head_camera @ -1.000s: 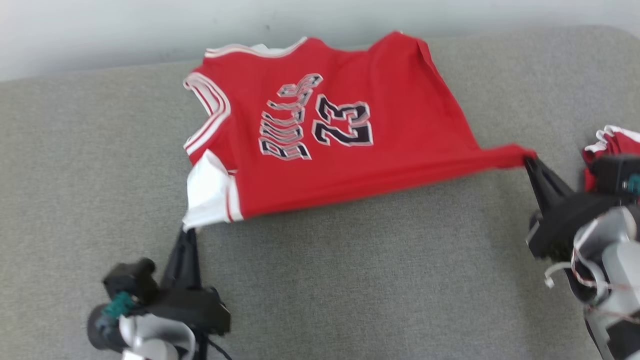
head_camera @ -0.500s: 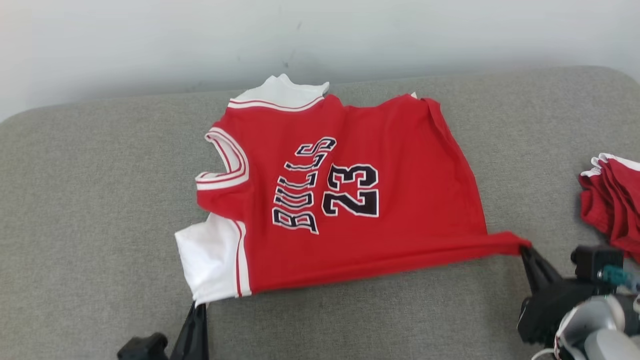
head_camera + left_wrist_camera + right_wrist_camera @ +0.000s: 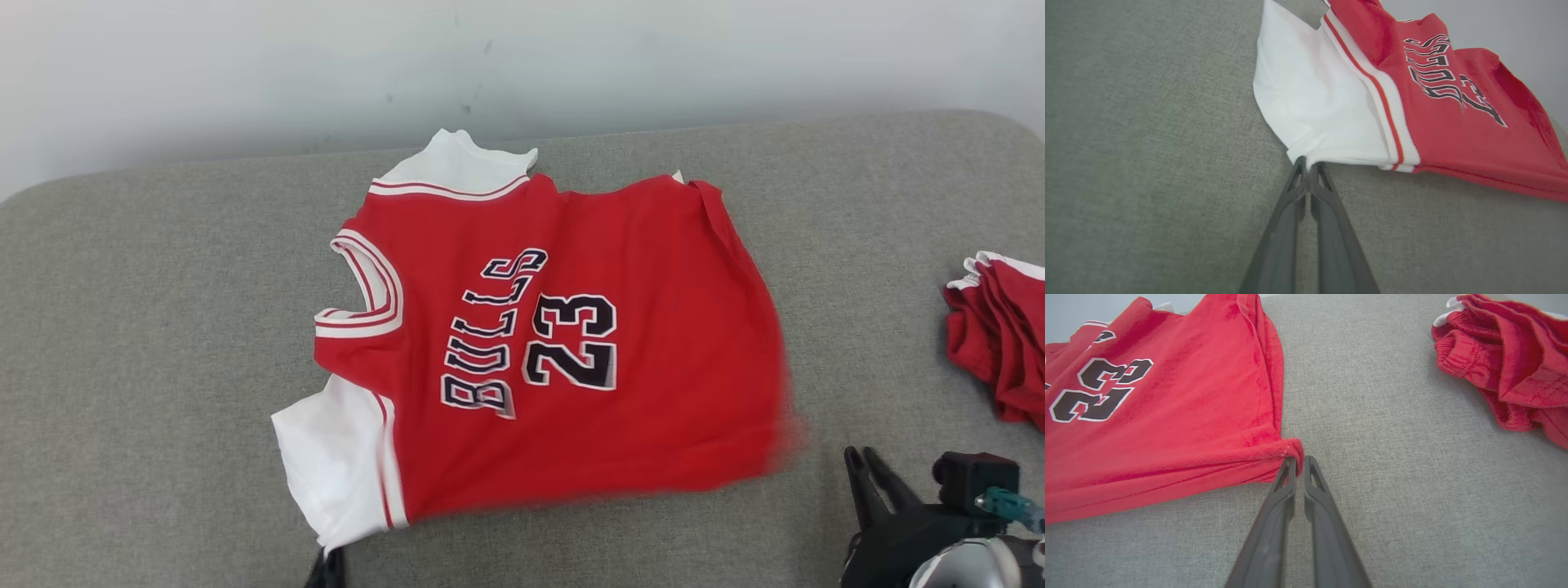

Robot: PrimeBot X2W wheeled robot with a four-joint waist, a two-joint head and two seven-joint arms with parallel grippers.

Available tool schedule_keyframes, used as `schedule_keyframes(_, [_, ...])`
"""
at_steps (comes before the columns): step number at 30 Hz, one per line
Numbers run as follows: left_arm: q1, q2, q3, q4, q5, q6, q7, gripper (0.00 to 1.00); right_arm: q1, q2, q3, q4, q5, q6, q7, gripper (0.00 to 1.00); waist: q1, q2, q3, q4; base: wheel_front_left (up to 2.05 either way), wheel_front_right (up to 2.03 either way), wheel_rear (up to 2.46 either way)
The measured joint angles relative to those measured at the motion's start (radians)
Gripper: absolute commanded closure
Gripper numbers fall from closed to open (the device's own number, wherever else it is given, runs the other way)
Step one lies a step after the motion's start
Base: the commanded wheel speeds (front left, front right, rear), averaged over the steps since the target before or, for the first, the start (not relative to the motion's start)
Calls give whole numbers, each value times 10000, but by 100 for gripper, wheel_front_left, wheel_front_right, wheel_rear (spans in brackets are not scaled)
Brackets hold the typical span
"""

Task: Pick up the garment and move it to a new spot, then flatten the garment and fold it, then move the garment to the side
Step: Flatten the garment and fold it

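Observation:
The garment (image 3: 571, 343) is a red jersey with white sleeves and "BULLS 23" on it, lying spread on the grey cushion (image 3: 163, 343). My left gripper (image 3: 1308, 163) is shut on the corner of the near white sleeve (image 3: 1323, 106); in the head view its tip (image 3: 326, 565) just shows at the bottom edge under that sleeve. My right gripper (image 3: 1299, 459) is shut with the garment's near right hem corner (image 3: 1290, 449) coming away from its fingertips. In the head view that corner is blurred and the right gripper (image 3: 857, 451) sits just to the right of it.
A heap of other red clothes (image 3: 1000, 335) (image 3: 1502, 355) lies at the cushion's right edge, close to my right arm. A pale wall (image 3: 245, 65) runs along the back. Bare grey cushion stretches to the left and in front.
The head camera tilted, shifting the whole picture. The garment has sunk flatter onto the cushion, and its right corner no longer stretches to a taut point. Both grippers sit lower in view.

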Motion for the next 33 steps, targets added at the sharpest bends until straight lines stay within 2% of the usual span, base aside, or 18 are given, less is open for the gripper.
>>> schedule_keyframes(1, [28, 19, -38, 17, -50, 8, 71, 0, -3, 56, -27, -44, 0, 0, 15, 0, 0, 0, 5, 5, 0, 0, 0])
schedule_keyframes(4, [34, 157, -29, 92, -209, 100, 209, 0, 0, 4, -232, -105, 8, -132, 109, 0, 0, 0, 12, 19, 0, 0, 0])
schedule_keyframes(11, [37, 178, 15, 63, -667, 98, 667, 0, 196, 8, -314, -535, 13, -146, 370, 0, 0, 0, -26, 72, 0, 0, 0])
schedule_keyframes(15, [4, 171, 548, -211, -633, 100, 656, 0, 219, 73, -382, -901, 12, -176, 439, 0, 0, 0, -58, 90, 0, 0, 0])
schedule_keyframes(19, [-423, 171, 1177, -794, -380, 100, 79, 0, 138, 339, -380, -1237, 0, -176, 324, 0, 1, 0, -155, 94, 0, 0, 0])
schedule_keyframes(24, [-1105, 146, 1724, -1490, 662, 100, -385, 0, -65, 934, -217, -1651, -274, -186, -157, 0, 1, 0, -376, 81, 0, 0, 0])
schedule_keyframes(27, [-1312, 123, 1847, -1854, 1235, 100, -527, 0, -362, 1375, -357, -2029, -437, -186, -834, 0, 2, 1, -488, 29, 0, 0, 0])
schedule_keyframes(30, [-1430, 128, 2008, -2255, 1465, 100, -602, 0, -599, 1996, -744, -2353, -543, -188, -1664, 0, 1, 0, -593, -47, 0, 0, 0])
schedule_keyframes(33, [-1427, 127, 1906, -2451, 1484, 100, -604, 0, -698, 2117, -980, -2382, -556, -190, -2266, 0, 1, 0, -693, -121, 0, 0, 0])
